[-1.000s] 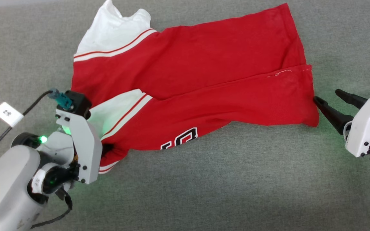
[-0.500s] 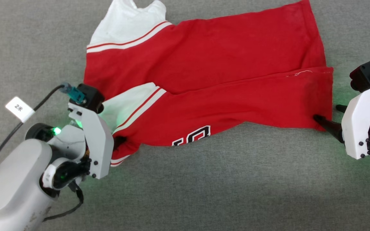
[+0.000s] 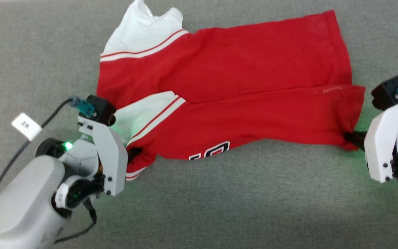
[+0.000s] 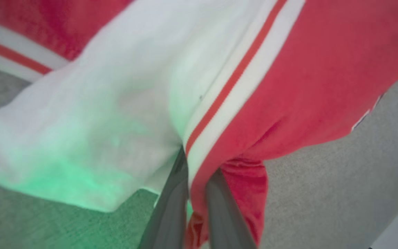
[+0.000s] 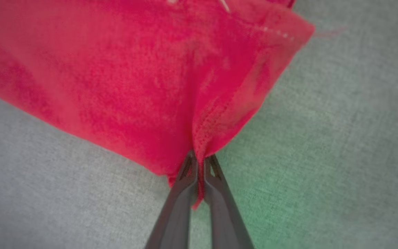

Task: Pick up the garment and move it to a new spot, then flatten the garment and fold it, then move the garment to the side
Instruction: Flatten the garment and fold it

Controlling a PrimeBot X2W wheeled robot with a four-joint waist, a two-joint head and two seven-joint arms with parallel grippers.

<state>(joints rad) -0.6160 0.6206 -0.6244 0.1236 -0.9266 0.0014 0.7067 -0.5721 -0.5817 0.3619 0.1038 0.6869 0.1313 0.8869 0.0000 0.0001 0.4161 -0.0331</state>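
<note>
Garment [image 3: 237,79], red with white sleeves. Lies on the grey mat [image 3: 219,207], in the top half of the head view, long way from 9 o'clock to 3 o'clock. Long crease down the middle, near part on top of far part. One white sleeve [image 3: 140,31] bunched at 11 o'clock; other sleeve at 9 o'clock, next to a white and red stripe [image 3: 157,119]. Black letters [image 3: 211,151] with white edges peeking out at the near edge, toward 6 o'clock.

Left gripper [image 3: 133,154] at 8 o'clock of the garment. Pinched shut on the garment, right where white sleeve meets stripe, with cloth squeezed between the two dark fingers [image 4: 171,207]. Green glow on the sleeve beside it.

Right gripper [image 3: 352,138] at 4 o'clock of the garment. Pinched shut too, on the red bottom corner, with cloth bunched into a ridge between the tips.

White tag [image 3: 27,126] on a black cable [image 3: 52,112] at 9 o'clock, apart from the garment.
</note>
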